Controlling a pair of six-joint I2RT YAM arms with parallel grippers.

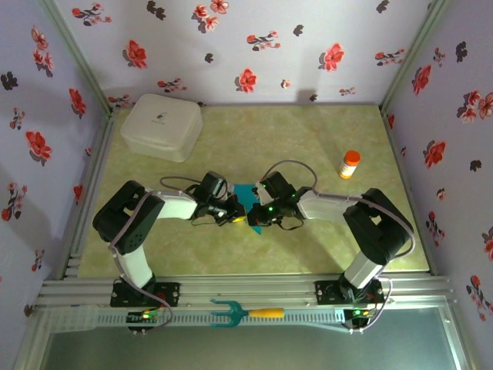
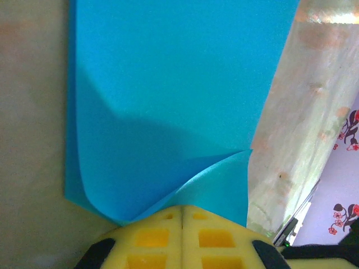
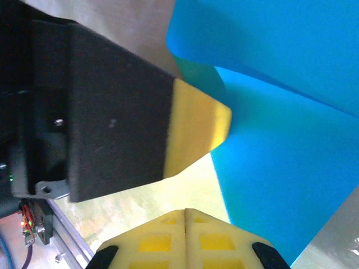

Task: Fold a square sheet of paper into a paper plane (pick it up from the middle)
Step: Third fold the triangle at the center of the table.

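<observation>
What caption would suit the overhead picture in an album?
Left tool and right tool meet over the teal paper sheet, white box and orange-capped bottle beyond.

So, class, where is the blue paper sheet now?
In the top view, the square sheet of paper is mid-table, between the left pincer and right pincer.

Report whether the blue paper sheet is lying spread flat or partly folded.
Partly folded. One corner of the square sheet of paper curls up and over toward the left gripper; the rest is bent too.
</observation>
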